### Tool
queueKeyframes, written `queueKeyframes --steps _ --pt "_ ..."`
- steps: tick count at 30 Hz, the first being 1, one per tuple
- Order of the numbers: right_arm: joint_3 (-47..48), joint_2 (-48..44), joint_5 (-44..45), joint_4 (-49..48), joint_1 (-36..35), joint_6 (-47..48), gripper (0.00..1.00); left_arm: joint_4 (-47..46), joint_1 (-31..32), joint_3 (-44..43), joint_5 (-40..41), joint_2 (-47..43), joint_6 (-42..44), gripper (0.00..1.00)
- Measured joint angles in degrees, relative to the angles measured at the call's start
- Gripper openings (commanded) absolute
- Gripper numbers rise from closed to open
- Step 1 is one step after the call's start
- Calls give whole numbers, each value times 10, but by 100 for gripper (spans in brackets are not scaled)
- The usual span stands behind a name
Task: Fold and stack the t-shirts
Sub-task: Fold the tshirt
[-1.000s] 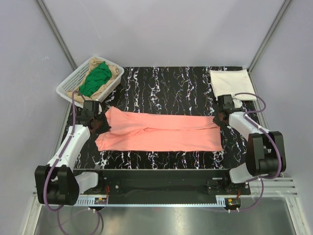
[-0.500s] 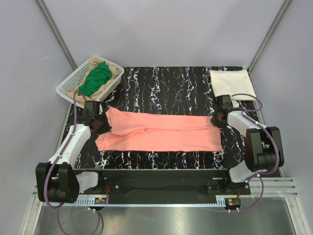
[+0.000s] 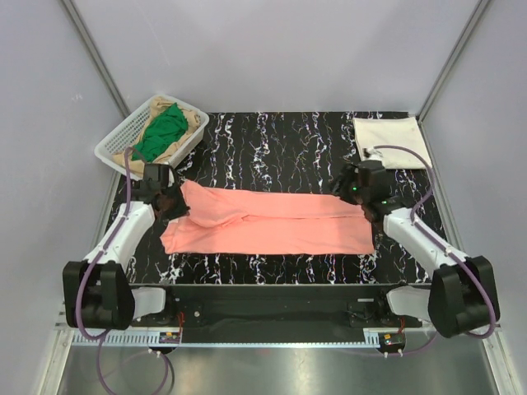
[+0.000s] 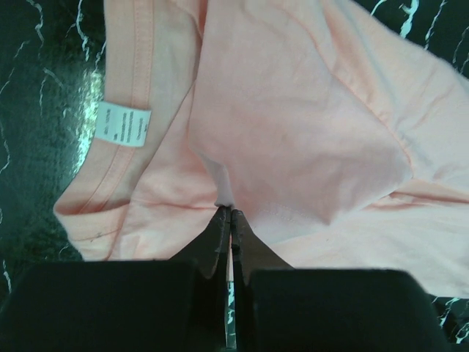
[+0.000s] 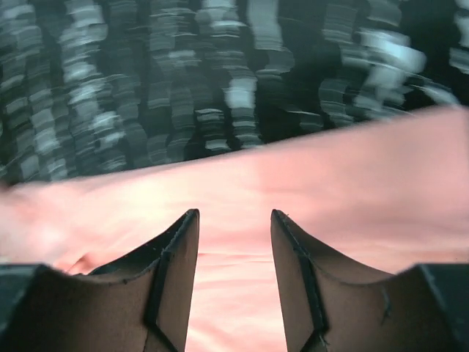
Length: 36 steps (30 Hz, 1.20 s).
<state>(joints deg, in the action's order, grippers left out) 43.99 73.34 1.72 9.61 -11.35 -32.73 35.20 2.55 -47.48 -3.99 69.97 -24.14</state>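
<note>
A salmon-pink t-shirt [image 3: 280,224] lies spread lengthwise across the black marbled table. My left gripper [image 3: 170,204] is at its left end. In the left wrist view the jaws are shut on a raised fold of the pink cloth [image 4: 293,125] at the fingertips [image 4: 229,213], near the collar label [image 4: 123,123]. My right gripper [image 3: 346,191] hovers over the shirt's far right edge. It is open [image 5: 234,216], with nothing between its fingers and pink cloth [image 5: 352,169] below. A folded cream-white t-shirt [image 3: 387,137] lies at the back right.
A white mesh basket [image 3: 115,146] stands at the back left, holding a green shirt [image 3: 161,132] and a tan shirt [image 3: 191,121]. Grey walls enclose the table on three sides. Purple cables loop off both arms.
My right gripper has let go of the shirt's right end, opened, risen and swung left over the shirt's far edge. My left gripper has stayed shut on the cloth, shifting only slightly.
</note>
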Motion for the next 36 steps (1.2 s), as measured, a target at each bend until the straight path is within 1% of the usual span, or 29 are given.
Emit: queueKeyframes --steps 1,3,5,7,11,15,20,22,28,33,36 --pt "-5 -15 -7 -23 -27 3 51 -3 0 -5 -2 8 -3 0" --pt "-8 -24 -18 -85 -98 18 45 -10 0 -21 -8 28 -10 0" --pt "-6 -3 -33 -141 -160 35 41 -17 0 -40 -13 49 -14 0" --pt "9 40 -42 -167 -200 46 39 -23 0 -61 -17 69 -18 0" --pt "82 155 -13 -160 -255 4 46 -26 0 -100 -16 102 -24 0" --pt "110 211 38 -157 -324 -60 44 -29 -1 -136 -14 134 -25 0" --pt "190 298 75 -165 -412 -69 42 -38 -3 -166 -19 172 -27 0" --pt "212 323 87 -160 -431 -94 44 -40 -3 -169 -20 182 -27 0" --pt "253 355 148 -97 -448 -219 42 -45 -6 -178 -24 203 -28 0" --pt "276 381 160 -66 -468 -317 42 -50 -8 -181 -32 209 -28 0" --pt "305 410 159 -47 -474 -347 42 -52 -9 -181 -36 209 -27 0"
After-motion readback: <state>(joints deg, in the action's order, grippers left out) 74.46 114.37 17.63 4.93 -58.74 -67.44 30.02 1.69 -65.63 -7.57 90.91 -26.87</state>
